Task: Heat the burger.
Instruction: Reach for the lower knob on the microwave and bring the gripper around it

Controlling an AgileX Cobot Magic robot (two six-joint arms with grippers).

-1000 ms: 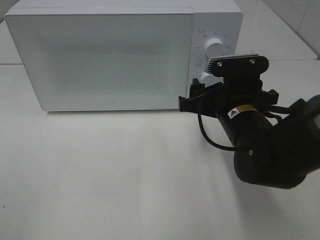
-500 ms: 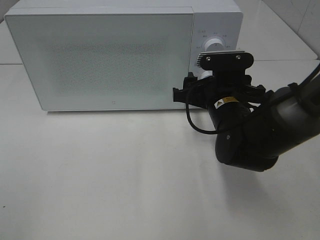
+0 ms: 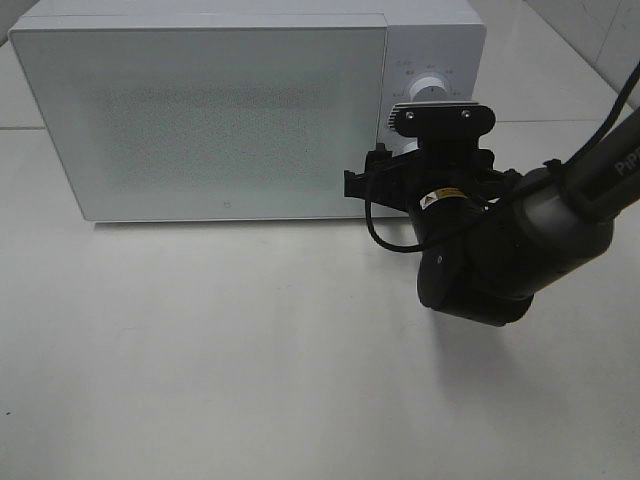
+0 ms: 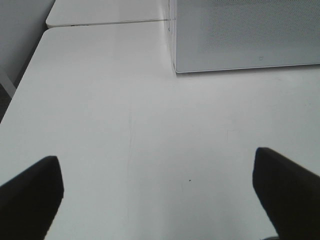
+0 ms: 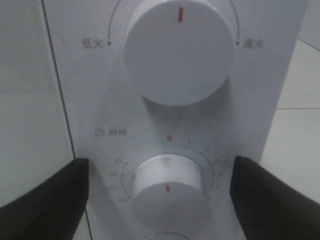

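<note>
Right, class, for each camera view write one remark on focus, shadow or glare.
Exterior high: even, soft light; the right arm throws only a faint shadow on the table. Right wrist: the timer knob and its numerals look soft, the right gripper's fingers dark blurs. Left wrist: the left gripper's fingers are featureless black, the table evenly lit.

You had the rig in what looked like a robotics lab staged as a kitchen corner. A boxy white microwave oven with a frosted door stood by the back edge of a plain white table. A second white table butted against that edge, and the oven's round white plastic dials carried Chinese labels.
</note>
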